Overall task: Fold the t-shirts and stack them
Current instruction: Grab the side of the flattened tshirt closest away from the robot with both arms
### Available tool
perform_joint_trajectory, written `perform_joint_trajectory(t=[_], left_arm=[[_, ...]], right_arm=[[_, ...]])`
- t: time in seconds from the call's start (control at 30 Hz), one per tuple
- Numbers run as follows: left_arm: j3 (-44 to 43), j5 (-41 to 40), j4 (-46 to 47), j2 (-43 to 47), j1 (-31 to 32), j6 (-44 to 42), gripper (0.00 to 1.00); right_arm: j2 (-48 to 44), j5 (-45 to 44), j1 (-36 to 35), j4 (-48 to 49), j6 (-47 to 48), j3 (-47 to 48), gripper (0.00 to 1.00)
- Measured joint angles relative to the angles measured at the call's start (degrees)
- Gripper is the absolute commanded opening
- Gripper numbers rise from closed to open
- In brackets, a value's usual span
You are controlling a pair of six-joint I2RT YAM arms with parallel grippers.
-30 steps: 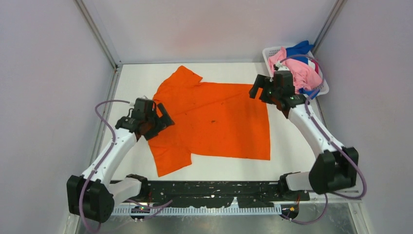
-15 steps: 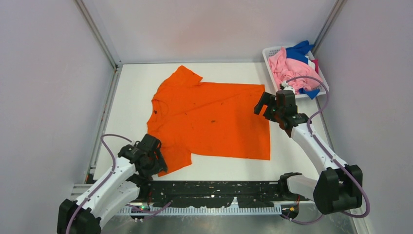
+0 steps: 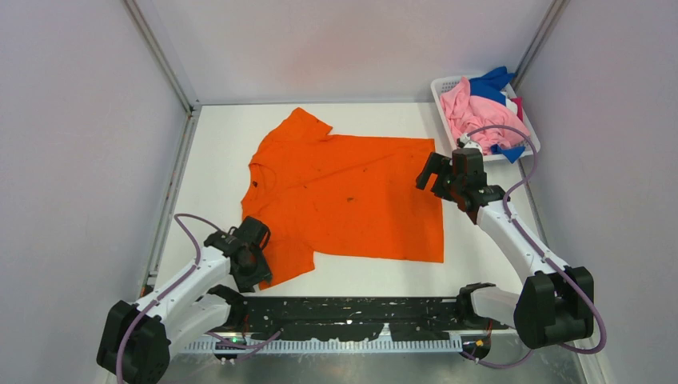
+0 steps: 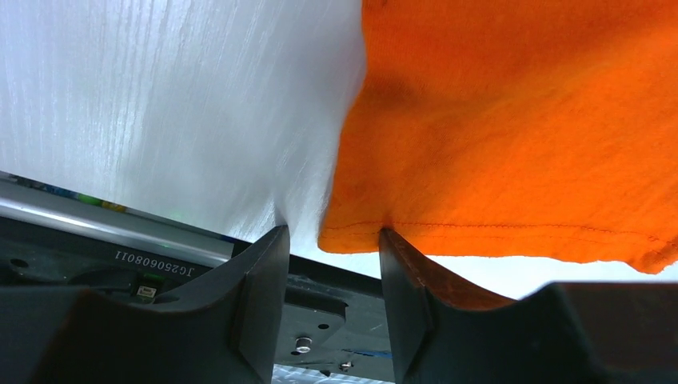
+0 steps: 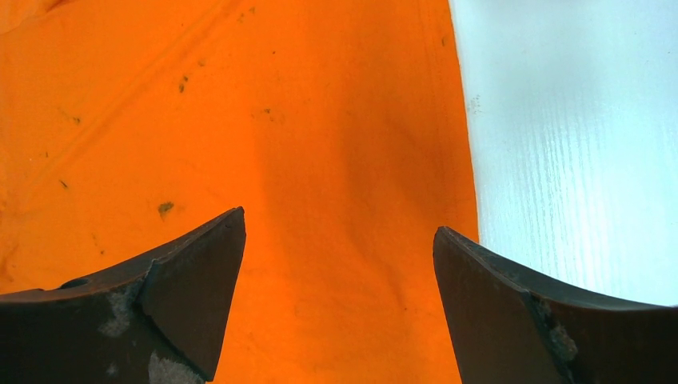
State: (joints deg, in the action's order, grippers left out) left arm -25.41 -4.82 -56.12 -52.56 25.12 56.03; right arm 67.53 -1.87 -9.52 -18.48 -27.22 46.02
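Observation:
A bright orange t-shirt [image 3: 344, 192] with tiny dark specks lies spread flat on the white table. My left gripper [image 3: 254, 268] is low at the corner of its near-left sleeve. In the left wrist view the hemmed sleeve corner [image 4: 356, 232] sits between the tips of the left gripper [image 4: 332, 232]; the jaws are partly apart and do not pinch the cloth. My right gripper [image 3: 436, 172] hovers wide open over the shirt's right edge. The right wrist view shows orange cloth [image 5: 320, 144] under the right gripper [image 5: 339, 222]. Pink [image 3: 476, 112], blue [image 3: 492, 82] and magenta [image 3: 518, 104] t-shirts are heaped in a basket.
The white mesh basket [image 3: 444, 90] stands at the far right corner. A black rail [image 3: 352, 308] carrying the arm bases runs along the near table edge, right below the left gripper. Grey walls with metal posts enclose the table on three sides.
My left arm has pulled back from the shirt's left shoulder to the near sleeve corner, and its jaws have narrowed. The right gripper shifted slightly nearer along the right edge, then slowed to a creep.

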Motion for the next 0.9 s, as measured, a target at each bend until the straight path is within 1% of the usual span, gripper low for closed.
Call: perform_joint_trajectory(t=[0.4,0.47,0.6,0.73,0.9], left_arm=[[-0.35,0.13,3.19,-1.09,0.00,-1.18,0.38],[-0.35,0.48,4.42,-1.22,0.00,-1.03,0.30],[-0.39,2.43,8.48,-3.52,0.00,-0.52,0.01],[-1.46,3.80,10.25,-6.47,0.00,-0.37,0.00],[-1.51,4.17,10.71,-5.97,0.00,-0.46,0.00]], right_arm=[[0.00,-0.68,0.39,-1.84,0.61,0.00,0.95],[0.00,-0.83,0.52,-2.34,0.92,0.02,0.96],[0.00,-1.18,0.81,-3.80,1.88,0.31,0.95],[-0.02,-1.79,1.18,-4.96,2.62,0.74,0.95],[-0.61,-2.03,1.40,-8.24,2.62,0.70,0.96]])
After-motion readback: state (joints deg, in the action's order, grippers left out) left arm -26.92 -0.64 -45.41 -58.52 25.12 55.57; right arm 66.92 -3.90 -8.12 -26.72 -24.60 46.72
